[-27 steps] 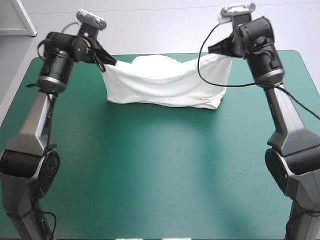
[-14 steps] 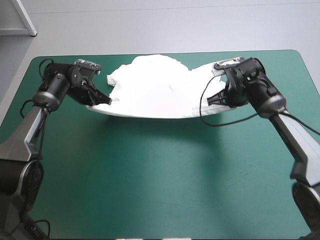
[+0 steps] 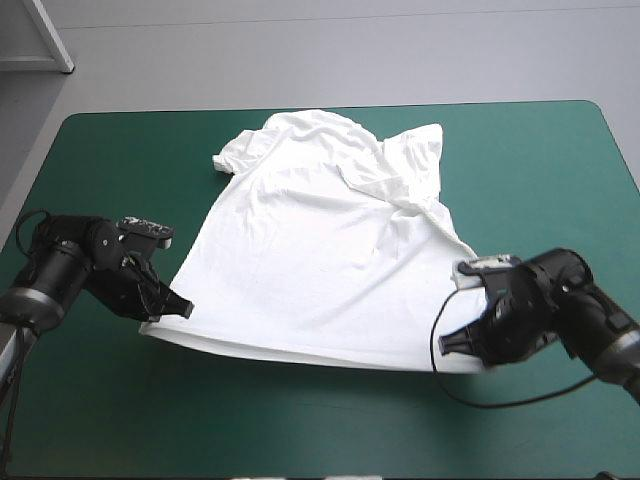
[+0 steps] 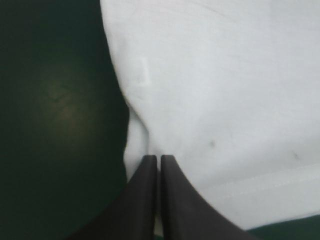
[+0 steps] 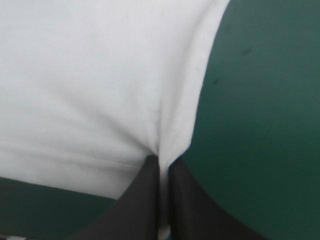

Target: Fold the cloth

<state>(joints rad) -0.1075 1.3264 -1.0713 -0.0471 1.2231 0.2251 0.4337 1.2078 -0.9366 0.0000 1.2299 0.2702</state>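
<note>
T-shirt (image 4: 225, 100) cut off by both wrist views' edges; its pinched corners hidden between the fingers (image 4: 144, 200). Table's (image 3: 300, 420) near edge cut off.

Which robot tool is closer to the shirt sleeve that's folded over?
Right. The right tool pinches the near hem corner of the T-shirt, on the same side as the folded sleeve. The left tool pinches the opposite hem corner, farther across.

Left arm (image 3: 85, 262), right arm (image 3: 548, 308) black, cylindrical; jaws 2 black fins.
</note>
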